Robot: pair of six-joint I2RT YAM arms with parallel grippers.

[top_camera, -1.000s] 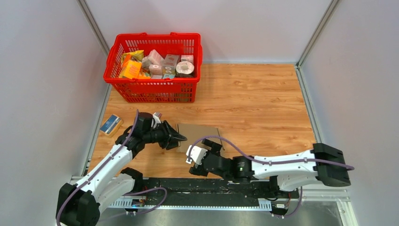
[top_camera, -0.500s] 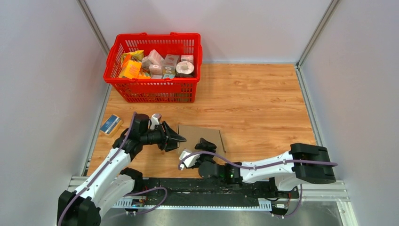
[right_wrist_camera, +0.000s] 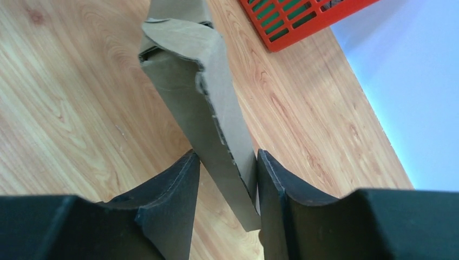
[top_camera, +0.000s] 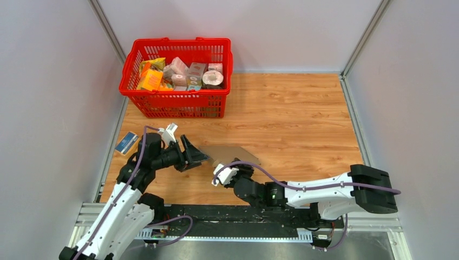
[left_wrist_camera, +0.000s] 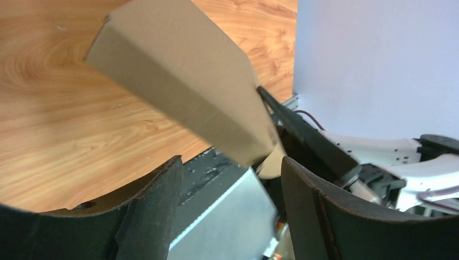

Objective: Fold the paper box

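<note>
The paper box (top_camera: 230, 153) is a slim brown cardboard box with raised sides at the table's near middle, tilted up off the wood. My right gripper (top_camera: 238, 167) is shut on its near edge. In the right wrist view the cardboard (right_wrist_camera: 203, 103) stands on edge between both fingers (right_wrist_camera: 227, 162). My left gripper (top_camera: 194, 153) hangs open just left of the box's left edge. In the left wrist view the box (left_wrist_camera: 178, 81) slants above and in front of the wide jaws (left_wrist_camera: 230, 165), with nothing between them.
A red basket (top_camera: 178, 103) full of groceries stands at the back left, and its corner shows in the right wrist view (right_wrist_camera: 292, 21). A small blue-and-tan packet (top_camera: 128, 143) lies by the left wall. Grey walls enclose the wooden table (top_camera: 303, 119).
My left gripper has opened, let go of the box's left edge and drawn back to the left. My right gripper has closed on the near edge, and the box now tilts up.
</note>
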